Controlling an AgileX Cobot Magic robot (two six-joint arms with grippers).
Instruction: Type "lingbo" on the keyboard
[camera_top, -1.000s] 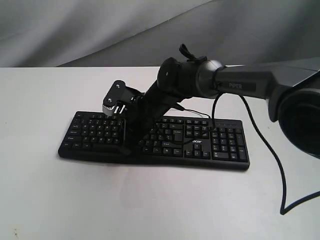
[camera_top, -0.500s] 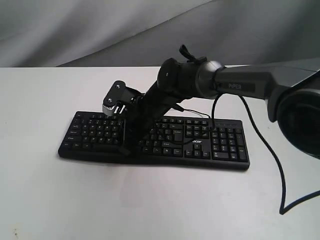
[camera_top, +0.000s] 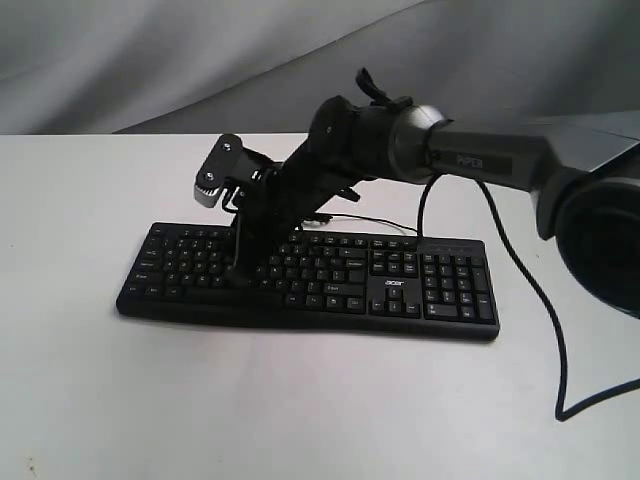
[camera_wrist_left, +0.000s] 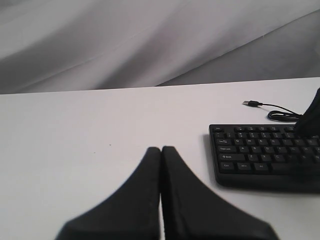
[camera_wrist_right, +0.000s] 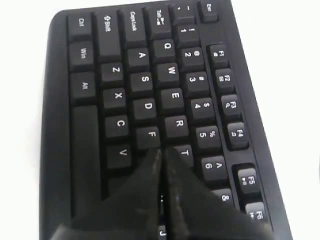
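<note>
Watching the right gripper (camera_wrist_right: 161, 152), fingers pinched together, pointing at the keyboard (camera_top: 400, 292) lying mid-frame in the exterior view; I'm judging its blunt tip, crowding neighbouring letter keys (camera_wrist_right: 151, 134), risks pressing two together.

Counts: 1 keyboard (camera_top: 330, 280), 1 USB cable (camera_wrist_left: 260, 104) (thin, one plug on its end). 2 pincers: left pincer (camera_wrist_left: 161, 148), right pincer (camera_wrist_right: 161, 150). 1 desk (camera_top: 100, 380). Exterior view shows 1 arm (camera_top: 470, 160), with 1 thick black lead (camera_top: 530, 290) hanging off it.
</note>
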